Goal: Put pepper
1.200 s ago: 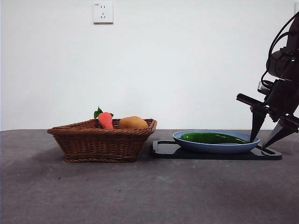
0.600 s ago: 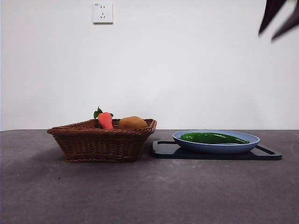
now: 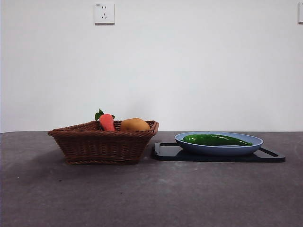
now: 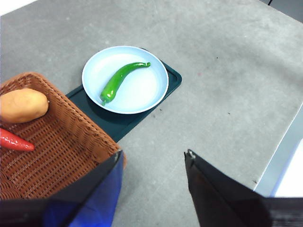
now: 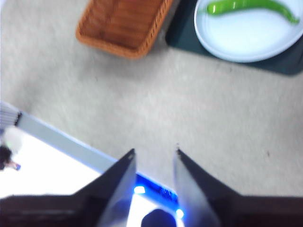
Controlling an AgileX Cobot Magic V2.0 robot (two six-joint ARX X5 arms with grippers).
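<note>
The long, glossy dark-green pepper [image 3: 215, 139] is seen lying in the round pale-blue plate [image 3: 218, 150] on a dark rectangular tray [image 3: 163, 152], beside the brown wicker basket [image 3: 102, 146]. The left gripper [image 4: 152, 163] is held wide apart above the bench, and the right gripper [image 5: 154, 156] is parted narrowly, nothing gripped.

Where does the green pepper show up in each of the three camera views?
Front view: the pepper lies in the blue plate, right of the basket.
Left wrist view: the pepper lies across the plate's middle.
Right wrist view: the pepper lies on the plate at the frame's edge.
Shared landmark: the plate.
</note>
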